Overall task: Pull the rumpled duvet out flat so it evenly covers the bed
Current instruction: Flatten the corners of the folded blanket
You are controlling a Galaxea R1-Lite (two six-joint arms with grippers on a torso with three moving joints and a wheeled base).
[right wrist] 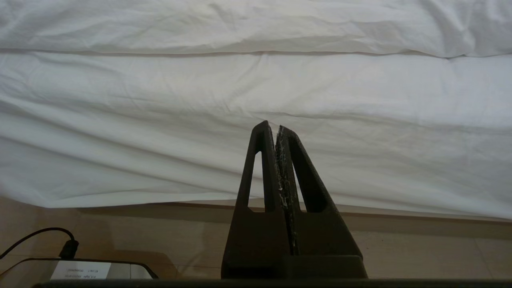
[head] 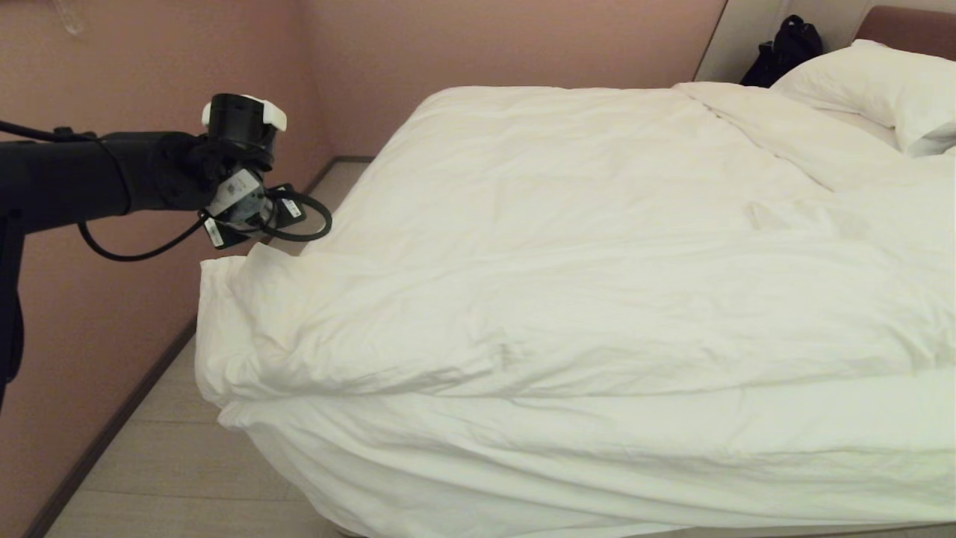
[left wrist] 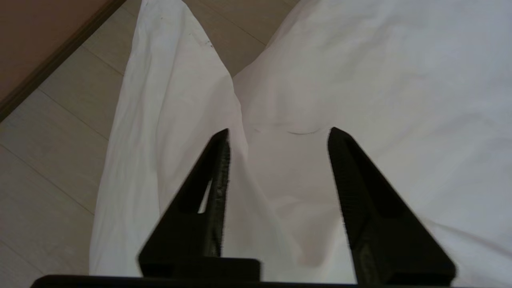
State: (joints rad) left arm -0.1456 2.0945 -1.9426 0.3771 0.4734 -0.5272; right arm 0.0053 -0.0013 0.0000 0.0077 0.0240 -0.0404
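From my head, my left arm reaches over the bed's (head: 418, 486) near-left corner, where the duvet (head: 567, 246) peaks. My left wrist shows my left fingers (left wrist: 218, 176) released, spread above that corner. My right wrist shows my right fingers (right wrist: 266, 160) clenched, empty, facing the bedside.

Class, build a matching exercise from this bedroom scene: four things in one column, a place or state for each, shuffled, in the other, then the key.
Things
1. puffy white duvet
2. plump white pillow
3. left gripper
4. right gripper

States
A. fingers pressed together, near the bed's side
B. fingers apart above a duvet corner
C. spread across the bed, creased
D. at the brownish headboard

Pairs: 1-C, 2-D, 3-B, 4-A
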